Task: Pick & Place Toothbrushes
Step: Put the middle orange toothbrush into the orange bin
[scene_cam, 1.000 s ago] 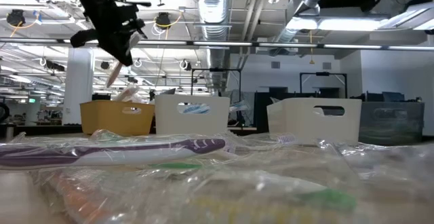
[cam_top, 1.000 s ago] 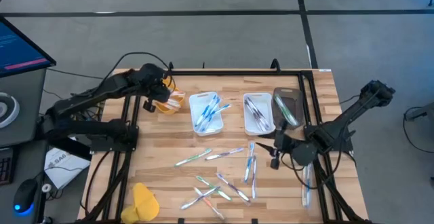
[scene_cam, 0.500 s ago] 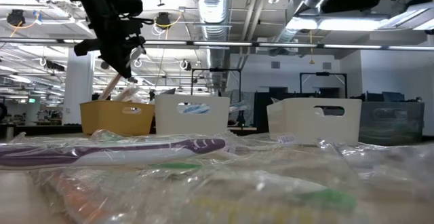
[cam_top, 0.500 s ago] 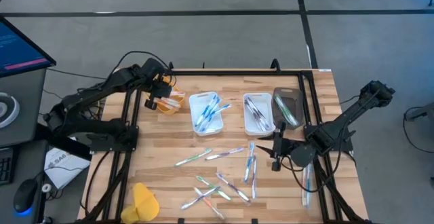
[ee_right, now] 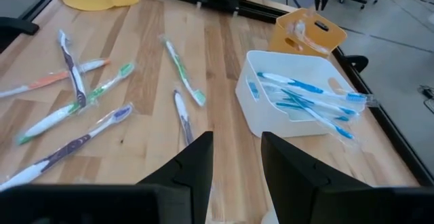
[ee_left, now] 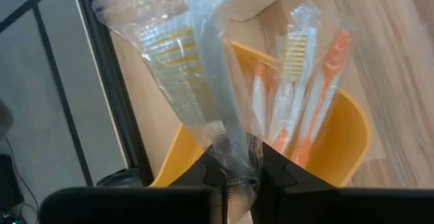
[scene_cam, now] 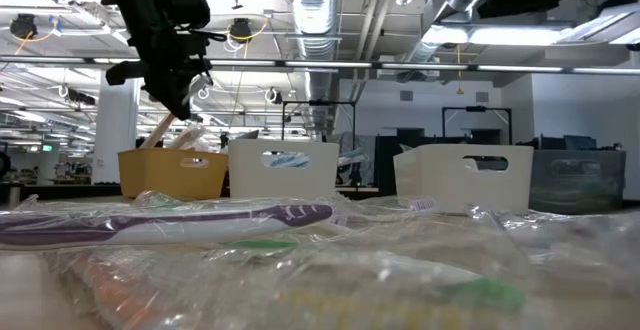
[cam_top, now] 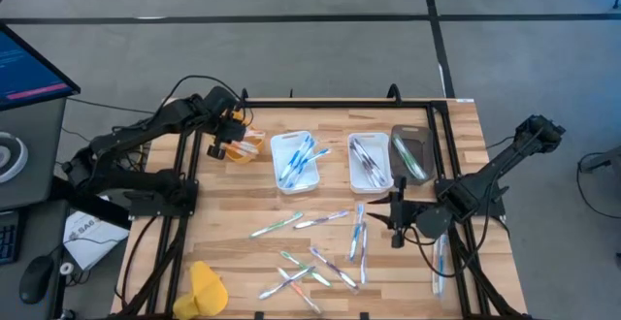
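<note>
My left gripper (cam_top: 221,143) hangs over the yellow tray (cam_top: 250,149) at the table's far left, shut on a toothbrush in a clear wrapper (ee_left: 196,95). Orange toothbrushes (ee_left: 319,81) lie in that tray (ee_left: 352,136). Several loose toothbrushes (cam_top: 320,252) lie flat on the table's middle. More fill two white trays (cam_top: 296,160) (cam_top: 370,162) and a dark tray (cam_top: 411,153). My right gripper (cam_top: 396,221) is open above the table right of the loose ones, with nothing between its fingers (ee_right: 196,163). My left gripper pinches the wrapped toothbrush nearer its head between its two fingers, coming from above and slanting down. The toothbrush hangs tilted below the fingers, handle end (ee_left: 169,61) lowest. Its low end (scene_cam: 158,135) reaches the yellow tray's rim (scene_cam: 172,160); whether they touch I cannot tell.
A yellow piece (cam_top: 206,286) lies at the table's near left corner. A wrapped toothbrush (cam_top: 437,262) lies under my right arm near the right rail. Black frame rails run along both table sides. In the low view, wrapped toothbrushes (scene_cam: 200,220) lie close in front.
My left gripper has sunk toward the yellow tray with the wrapped toothbrush, whose low end has come down from above the tray to its rim. My right gripper has rolled a little in place.
</note>
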`<state>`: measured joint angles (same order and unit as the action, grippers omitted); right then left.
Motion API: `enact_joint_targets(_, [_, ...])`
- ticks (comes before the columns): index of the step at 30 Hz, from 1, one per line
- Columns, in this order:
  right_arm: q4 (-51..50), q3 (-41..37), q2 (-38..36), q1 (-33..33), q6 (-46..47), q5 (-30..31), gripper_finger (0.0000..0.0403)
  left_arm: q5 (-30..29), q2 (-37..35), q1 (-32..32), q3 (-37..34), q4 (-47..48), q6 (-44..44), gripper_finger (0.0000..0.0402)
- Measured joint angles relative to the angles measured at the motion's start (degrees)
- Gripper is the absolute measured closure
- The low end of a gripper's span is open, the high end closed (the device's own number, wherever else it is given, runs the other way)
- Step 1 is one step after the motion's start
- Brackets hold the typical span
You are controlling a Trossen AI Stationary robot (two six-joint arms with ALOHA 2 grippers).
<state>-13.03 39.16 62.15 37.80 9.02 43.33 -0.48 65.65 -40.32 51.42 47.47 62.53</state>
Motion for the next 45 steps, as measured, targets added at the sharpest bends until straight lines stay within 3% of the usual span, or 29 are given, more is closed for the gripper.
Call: enact_joint_targets(45, [1.7, 0.0, 0.0, -0.5, 1.4, 0.0, 0.0285, -0.8, 0.0, 0.0, -2.4, -1.9, 0.2, 0.0371])
